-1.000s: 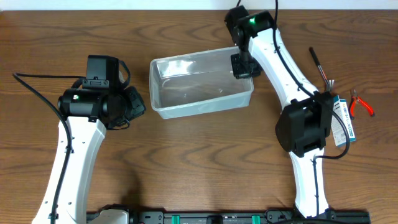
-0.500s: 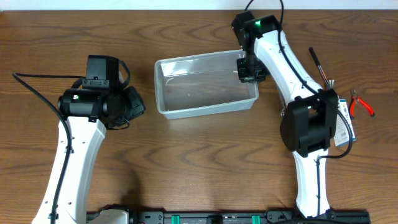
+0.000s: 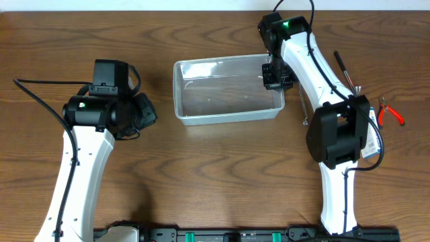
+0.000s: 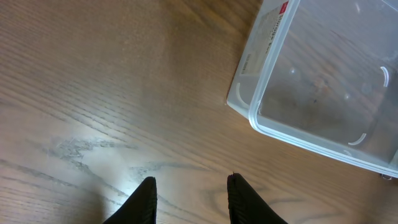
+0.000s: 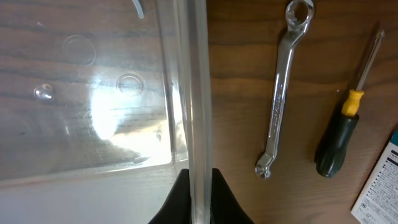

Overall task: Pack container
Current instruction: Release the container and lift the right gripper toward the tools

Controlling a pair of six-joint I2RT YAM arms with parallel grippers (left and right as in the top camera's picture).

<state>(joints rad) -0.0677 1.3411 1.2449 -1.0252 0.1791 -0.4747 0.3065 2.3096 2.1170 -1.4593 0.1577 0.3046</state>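
Note:
The clear plastic container point(image 3: 225, 94) sits empty on the wooden table, centre back. My right gripper point(image 3: 274, 75) is shut on its right rim; in the right wrist view the rim point(image 5: 194, 93) runs between my fingertips point(image 5: 200, 180). The container also shows in the left wrist view point(image 4: 329, 74), upper right. My left gripper point(image 4: 189, 186) is open and empty over bare table, left of the container; in the overhead view it is at the left point(image 3: 144, 111).
To the right of the container lie a silver wrench point(image 5: 281, 93) and a screwdriver with a dark green and yellow handle point(image 5: 345, 124). Red-handled pliers point(image 3: 388, 111), a black tool point(image 3: 344, 70) and a blue-white box point(image 3: 369, 131) lie at the table's right side.
My right gripper has dragged the container to the right, holding its rim. The left arm has not moved.

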